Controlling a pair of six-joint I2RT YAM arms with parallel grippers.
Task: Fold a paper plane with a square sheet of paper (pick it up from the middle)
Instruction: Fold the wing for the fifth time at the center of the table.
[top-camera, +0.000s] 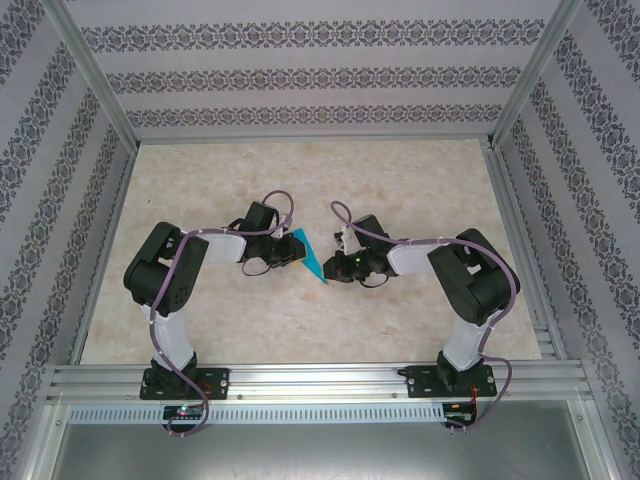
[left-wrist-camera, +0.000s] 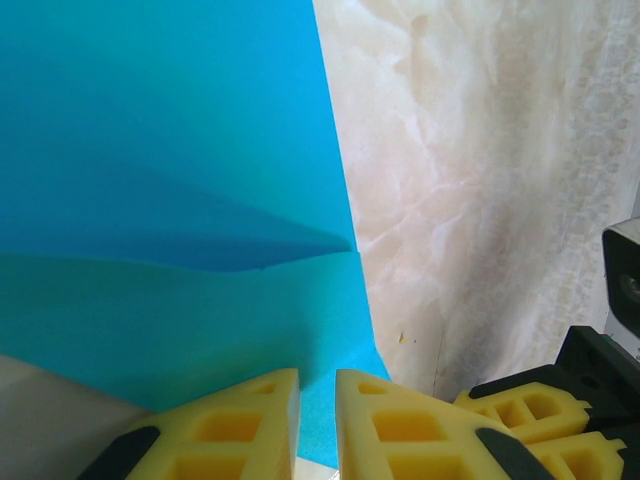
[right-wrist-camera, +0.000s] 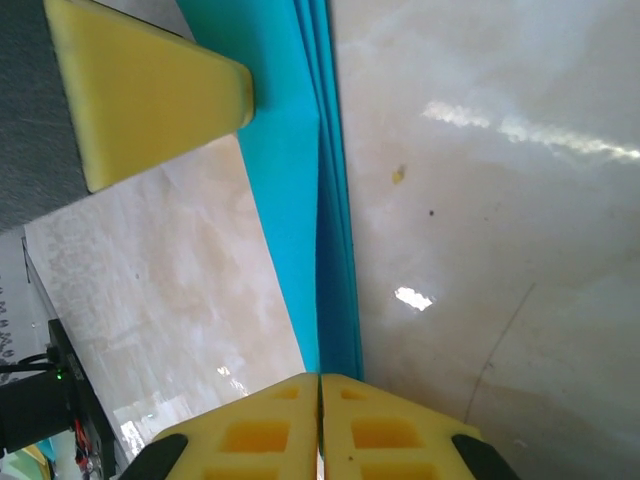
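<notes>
At 6 o'clock in the top view, nearest of all, the two arm bases are bolted to a rail (top-camera: 320, 380). From there the arms are angled inward, and the grippers are seen close together near the middle of the table (top-camera: 420, 180). The paper (top-camera: 311, 258) is held between them, its narrow tip pointed toward 5 o'clock and its wider end toward 11 o'clock. Whether it touches the table cannot be told. The left gripper (top-camera: 288, 250) is placed at the paper's 9 o'clock side. In its wrist view the yellow fingers (left-wrist-camera: 400, 425) are drawn to a narrow slit, the paper's lower corner is caught in that slit, and a diagonal fold is seen across the blue surface above. The right gripper (top-camera: 333, 266) is placed at the 3 o'clock side. In its wrist view the fingers are pressed fully together on the paper's layered edge, which runs away toward 12 o'clock, where a left finger (right-wrist-camera: 150, 100) is laid against it. Farthest off, patterned walls (top-camera: 300, 80) are seen at 12 o'clock.
</notes>
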